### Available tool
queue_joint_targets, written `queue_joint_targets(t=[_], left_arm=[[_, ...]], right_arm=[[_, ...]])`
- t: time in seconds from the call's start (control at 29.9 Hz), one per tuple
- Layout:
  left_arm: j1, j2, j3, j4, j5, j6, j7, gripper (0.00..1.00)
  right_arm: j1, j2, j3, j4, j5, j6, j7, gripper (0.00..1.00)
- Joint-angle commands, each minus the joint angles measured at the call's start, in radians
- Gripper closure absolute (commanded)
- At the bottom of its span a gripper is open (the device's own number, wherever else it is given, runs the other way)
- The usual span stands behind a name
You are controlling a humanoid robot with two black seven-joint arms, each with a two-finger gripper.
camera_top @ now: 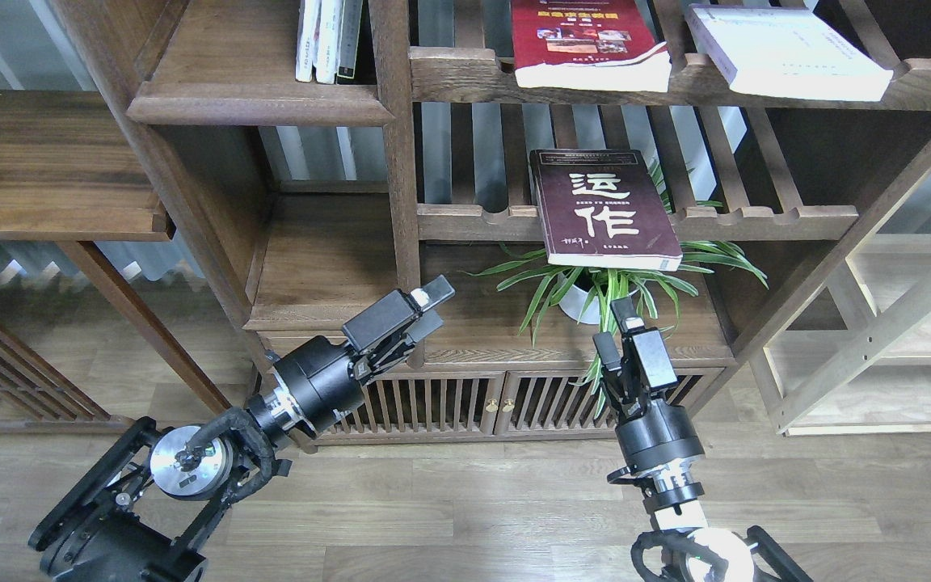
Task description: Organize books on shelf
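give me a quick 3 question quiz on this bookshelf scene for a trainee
1. True or false: the maroon book lies on a slatted rack with its near end sticking out past the front rail.
2. Which book sits furthest right? A) red book B) white book C) maroon book
3. Fill in: directly under the maroon book stands a potted ____.

Key
1. True.
2. B.
3. Plant. The right gripper sits just in front of it, holding nothing; the left gripper is also empty.
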Motion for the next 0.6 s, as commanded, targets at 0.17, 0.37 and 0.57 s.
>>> queue_joint_targets(t=[0.17,0.37,0.57], left_arm=[[0.022,0.0,-0.025,-0.009,0.021,0.028,0.0,0.01],[0.045,0.0,-0.025,-0.001,0.024,0.023,0.0,0.01],[0.055,0.0,-0.032,-0.012,0.024,0.023,0.0,0.01]], right_arm=[[0.009,0.007,0.0,-0.003,0.002,0.0,0.0,0.0],[0.009,0.013,-0.009,-0.003,0.003,0.0,0.001,0.0],[0.004,0.013,-0.015,-0.003,0.003,0.0,0.001,0.0]])
